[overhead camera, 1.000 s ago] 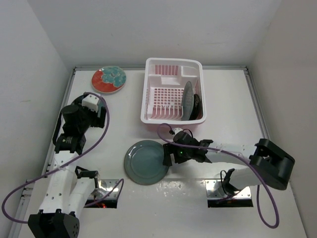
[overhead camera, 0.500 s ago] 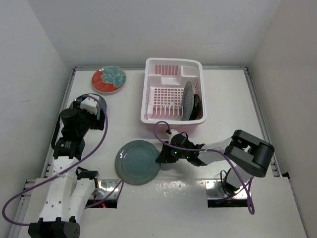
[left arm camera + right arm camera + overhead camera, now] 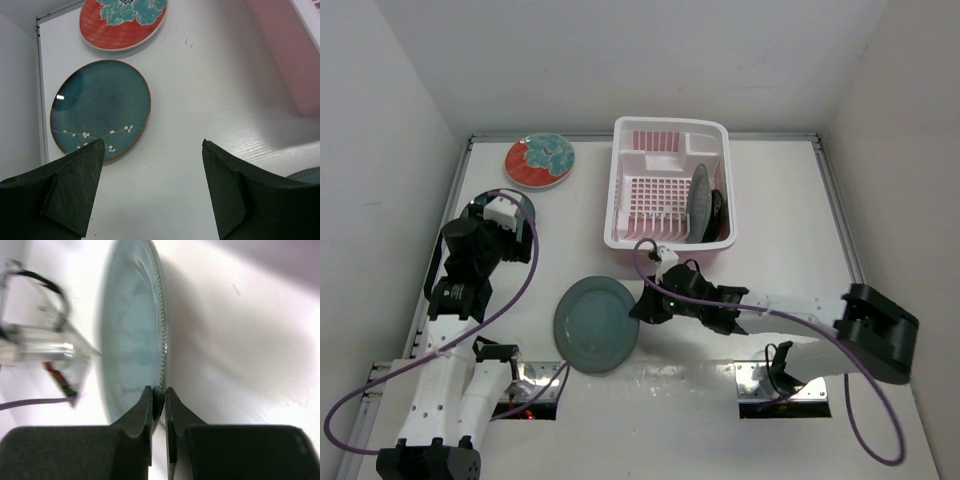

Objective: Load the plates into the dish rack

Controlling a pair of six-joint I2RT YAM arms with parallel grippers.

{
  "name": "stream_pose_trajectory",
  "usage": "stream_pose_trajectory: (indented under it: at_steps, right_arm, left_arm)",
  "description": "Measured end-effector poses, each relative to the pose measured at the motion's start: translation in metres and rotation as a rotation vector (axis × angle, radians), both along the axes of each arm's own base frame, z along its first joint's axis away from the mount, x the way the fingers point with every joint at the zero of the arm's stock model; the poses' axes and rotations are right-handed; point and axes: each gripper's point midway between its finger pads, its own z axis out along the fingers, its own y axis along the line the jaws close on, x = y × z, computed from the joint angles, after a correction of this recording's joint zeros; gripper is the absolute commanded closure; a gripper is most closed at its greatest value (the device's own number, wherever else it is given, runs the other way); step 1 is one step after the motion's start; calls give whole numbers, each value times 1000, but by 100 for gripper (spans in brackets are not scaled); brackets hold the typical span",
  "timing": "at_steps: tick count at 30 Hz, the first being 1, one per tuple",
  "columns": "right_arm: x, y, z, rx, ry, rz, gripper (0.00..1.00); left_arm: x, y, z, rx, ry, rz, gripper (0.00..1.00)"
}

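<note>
Grey-teal plate (image 3: 595, 325) rim pinched between right end effector (image 3: 159, 399) fingers; apparently tilted.

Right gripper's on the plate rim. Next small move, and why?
Probably raise the right gripper a little, taking the grey-teal plate clear of the table. It is shut on the plate's right rim, and the dish rack behind has free slots left of the two plates standing in it.

The right gripper (image 3: 644, 306) has snapped shut on the rim of the grey plate (image 3: 592, 326). The plate has slid left across the lower middle, and its right edge has tipped up.
</note>
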Motion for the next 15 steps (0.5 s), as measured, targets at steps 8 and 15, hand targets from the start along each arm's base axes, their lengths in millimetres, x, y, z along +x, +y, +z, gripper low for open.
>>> stream_pose_trajectory:
  at_steps: [8, 15]
  right_arm:
    - [37, -7, 96, -120, -290, -8, 100]
    - [63, -26, 116, -241, -320, -20, 100]
  left_arm:
    - [11, -2, -12, -7, 41, -12, 17]
    - [25, -3, -20, -10, 65, -20, 17]
